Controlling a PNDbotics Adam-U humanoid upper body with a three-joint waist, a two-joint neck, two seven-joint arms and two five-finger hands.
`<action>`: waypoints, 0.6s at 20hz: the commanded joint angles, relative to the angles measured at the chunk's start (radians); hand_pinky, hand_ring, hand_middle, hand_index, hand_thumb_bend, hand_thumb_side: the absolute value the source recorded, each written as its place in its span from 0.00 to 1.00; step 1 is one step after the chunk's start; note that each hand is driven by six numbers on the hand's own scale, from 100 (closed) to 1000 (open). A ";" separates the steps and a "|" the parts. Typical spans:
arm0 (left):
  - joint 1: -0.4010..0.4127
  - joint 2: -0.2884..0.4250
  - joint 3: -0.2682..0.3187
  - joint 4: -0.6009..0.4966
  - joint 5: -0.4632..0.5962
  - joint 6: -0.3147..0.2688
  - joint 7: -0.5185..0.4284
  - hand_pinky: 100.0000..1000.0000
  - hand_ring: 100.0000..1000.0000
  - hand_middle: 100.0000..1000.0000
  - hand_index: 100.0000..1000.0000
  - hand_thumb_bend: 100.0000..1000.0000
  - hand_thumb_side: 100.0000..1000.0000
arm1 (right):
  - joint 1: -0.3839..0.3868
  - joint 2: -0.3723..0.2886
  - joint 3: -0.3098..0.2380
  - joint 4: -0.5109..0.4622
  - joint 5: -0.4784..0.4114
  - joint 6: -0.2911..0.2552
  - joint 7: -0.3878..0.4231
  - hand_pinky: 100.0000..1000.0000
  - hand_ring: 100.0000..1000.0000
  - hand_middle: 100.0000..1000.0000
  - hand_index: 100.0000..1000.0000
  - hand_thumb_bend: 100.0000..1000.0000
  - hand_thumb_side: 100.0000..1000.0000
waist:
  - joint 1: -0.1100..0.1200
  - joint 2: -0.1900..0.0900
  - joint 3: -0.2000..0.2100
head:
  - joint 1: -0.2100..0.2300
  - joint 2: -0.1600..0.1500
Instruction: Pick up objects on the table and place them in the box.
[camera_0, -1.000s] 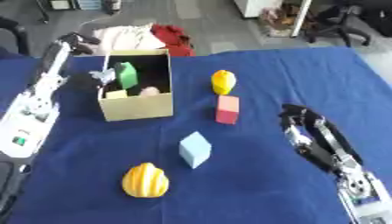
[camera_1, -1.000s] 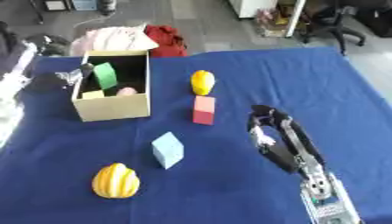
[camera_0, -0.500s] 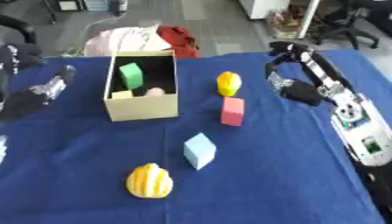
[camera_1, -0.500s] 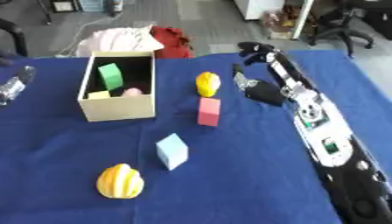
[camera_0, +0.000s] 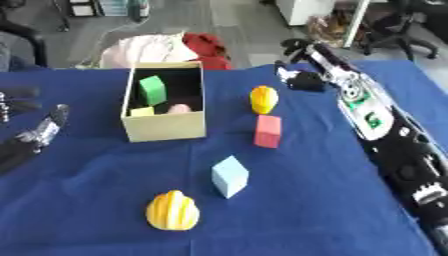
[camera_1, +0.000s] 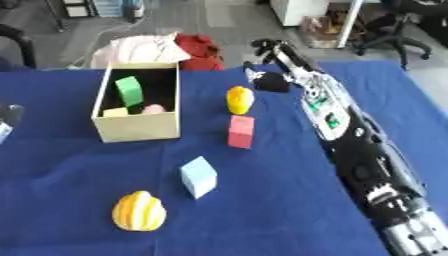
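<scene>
An open cardboard box stands at the back left of the blue table. Inside it are a green block, a small yellow piece and a pink thing. To its right lie a yellow toy cupcake and a pink-red block. Closer to me are a light blue block and a striped yellow toy bread roll. My right hand hovers open and empty near the far edge, just right of the yellow toy cupcake. My left hand shows blurred at the left edge, apart from the box.
My long right arm crosses the right side of the table from the near corner. Beyond the far edge, a pale cloth bundle and a red item lie on the floor. An office chair stands far right.
My right arm swung from the near right up across the table to the far side beside the yellow toy cupcake. The left arm drew back from the box to the left edge. The camera shifted.
</scene>
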 joint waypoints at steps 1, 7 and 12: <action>-0.004 -0.002 0.006 -0.024 0.008 -0.008 -0.001 0.83 0.64 0.64 0.68 0.49 0.35 | -0.046 0.024 -0.048 0.105 0.062 0.030 -0.050 0.86 0.74 0.76 0.90 0.00 0.52 | 0.015 0.002 0.008 | -0.013 -0.015; -0.002 -0.014 0.007 -0.029 0.008 -0.010 -0.005 0.83 0.64 0.64 0.68 0.49 0.35 | -0.073 0.061 -0.100 0.235 0.119 0.086 -0.111 0.86 0.74 0.76 0.90 0.00 0.54 | 0.014 0.005 0.033 | -0.022 -0.016; 0.001 -0.015 0.009 -0.030 0.008 -0.009 -0.008 0.83 0.64 0.64 0.68 0.49 0.35 | -0.075 0.067 -0.105 0.257 0.127 0.088 -0.118 0.86 0.74 0.75 0.90 0.00 0.54 | 0.013 0.003 0.035 | -0.024 -0.015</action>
